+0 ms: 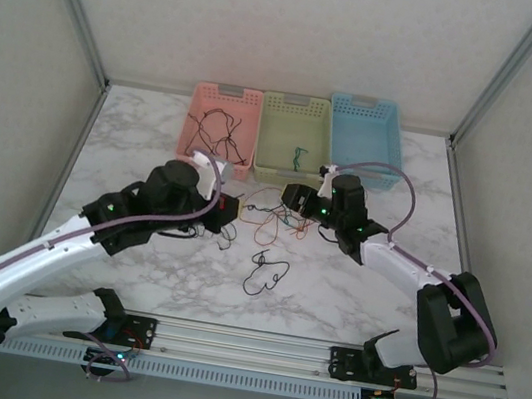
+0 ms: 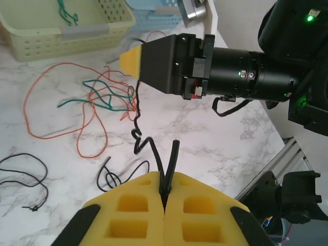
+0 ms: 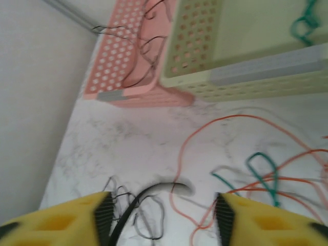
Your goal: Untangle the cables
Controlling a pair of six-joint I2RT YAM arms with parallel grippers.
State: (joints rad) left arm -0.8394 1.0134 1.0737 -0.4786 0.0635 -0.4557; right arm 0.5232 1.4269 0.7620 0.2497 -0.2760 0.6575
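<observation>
The left gripper (image 2: 164, 184) is clamped fully shut, its 2 yellow fingers (image 2: 128, 210) pressed together on a black cable (image 2: 137, 138). From the pinch, that cable rises in a kinked, curly line toward the yellow fingertip of the right gripper (image 2: 134, 60), which hangs just beyond it over the tangle.

The right gripper (image 3: 161, 212) stands wide open, its 2 pads well apart and gripping nothing. A dark strand (image 3: 154, 190) runs through the gap close to the left-hand pad; whether it touches the pad cannot be told.

The cables (image 1: 269, 215) lie in a loose tangle of orange, green and black at the middle of the marble-patterned table (image 1: 144, 140), between the 2 grippers and just in front of the baskets. Orange loops (image 2: 51, 102) spread widest, with a green cable (image 2: 102, 100) woven through them. 1 separate black cable (image 1: 265, 272) lies curled nearer the front edge, apart from the tangle.

3 baskets sit in a row along the table's far edge. The pink basket (image 1: 222, 124) holds several black cables, the yellow-green basket (image 1: 294, 138) holds 1 green cable (image 1: 298, 154), and the blue basket (image 1: 365, 139) is at the right end.

In the top view the left gripper (image 1: 229, 212) and right gripper (image 1: 289, 198) face each other across the tangle.
</observation>
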